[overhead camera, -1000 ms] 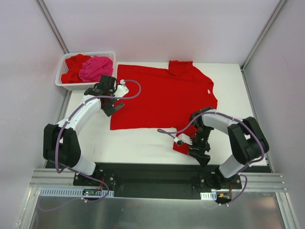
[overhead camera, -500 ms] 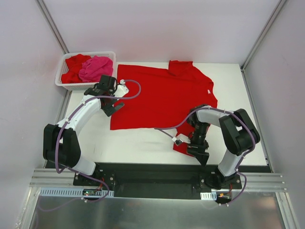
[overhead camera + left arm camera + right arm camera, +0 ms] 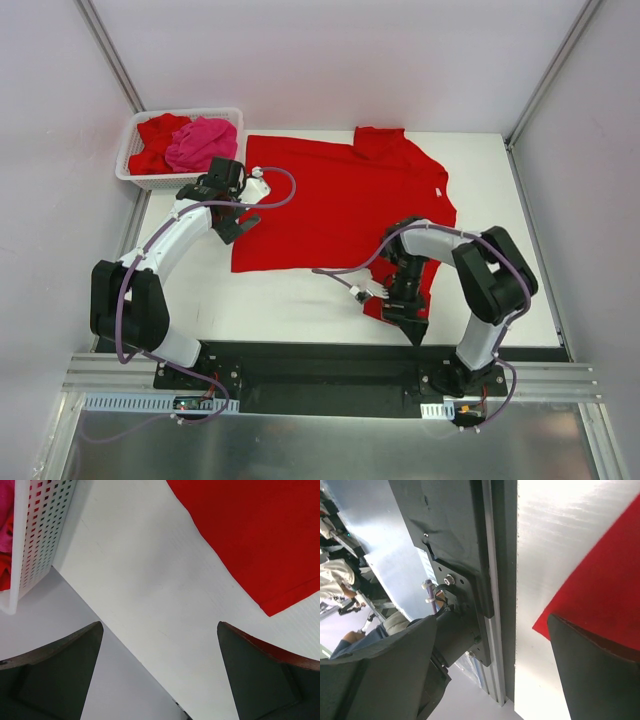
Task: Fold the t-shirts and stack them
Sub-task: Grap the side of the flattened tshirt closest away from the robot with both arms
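Covering much of the table [image 3: 290, 300], one red t-shirt [image 3: 340, 205] lies flat just right of the basket [image 3: 135, 176], hem toward it. A crumpled red shirt [image 3: 155, 135] and a pink one [image 3: 200, 143] sit inside the basket. Left gripper [image 3: 157, 630] hovers between the basket and the hem, fingers spread, nothing held. Right gripper [image 3: 492, 620] is well apart from the basket over the near sleeve, jaws wide and empty. Judgement: cloth is light and limp and will sag, so pinch a hem corner or sleeve edge close to the tabletop.
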